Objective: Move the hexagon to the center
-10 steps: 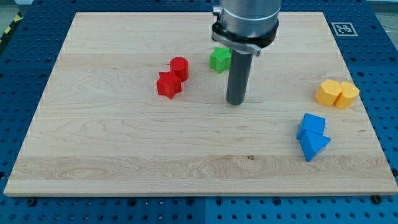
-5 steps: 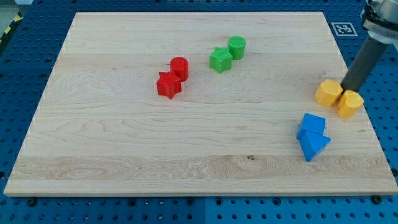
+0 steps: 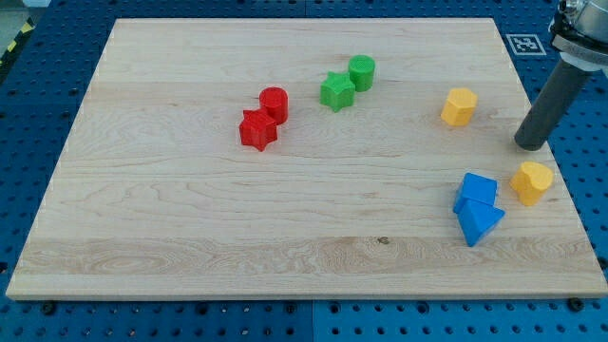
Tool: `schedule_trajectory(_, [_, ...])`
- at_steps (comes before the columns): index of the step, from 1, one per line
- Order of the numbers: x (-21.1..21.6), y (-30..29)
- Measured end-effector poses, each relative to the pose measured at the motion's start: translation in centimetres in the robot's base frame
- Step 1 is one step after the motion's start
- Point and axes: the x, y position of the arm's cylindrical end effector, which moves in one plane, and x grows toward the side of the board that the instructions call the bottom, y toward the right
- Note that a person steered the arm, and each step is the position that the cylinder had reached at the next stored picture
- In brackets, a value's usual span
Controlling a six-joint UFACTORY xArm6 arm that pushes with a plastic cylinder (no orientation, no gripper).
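Tip (image 3: 531,145) down on the board (image 3: 171,218) at far right — no claw here, only a dark rod, upper part cut off by the edge. Between two yellow blocks: yellow hexagon (image 3: 459,106) left and farther, other yellow block (image 3: 531,181) nearer, shape unclear. Hexagon right of centre — untouched by tip.

- A pale wooden board (image 3: 190,218) lies on a blue perforated bench (image 3: 28,104).
- Landmark: a red star-shaped block (image 3: 256,129), left of the board's middle.
- A red cylinder block (image 3: 274,102) touches it at upper right.
- Farther right: a green star-shaped block (image 3: 336,91) touching a green cylinder block (image 3: 362,71).
- Well right: a yellow hexagon block (image 3: 459,106).
- Far right and lower: another yellow block (image 3: 531,181), shape unclear, near two touching blue blocks (image 3: 477,207).
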Motion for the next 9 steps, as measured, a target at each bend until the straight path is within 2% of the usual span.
schedule_trajectory(2, [-5.5, -0.7])
schedule_trajectory(4, [-4.7, -10.4])
schedule_trajectory(5, [-4.5, -13.0])
schedule_trajectory(6, [-4.6, -13.0])
schedule_trajectory(8, [-2.5, -18.1])
schedule_trajectory(9, [-2.5, -17.6])
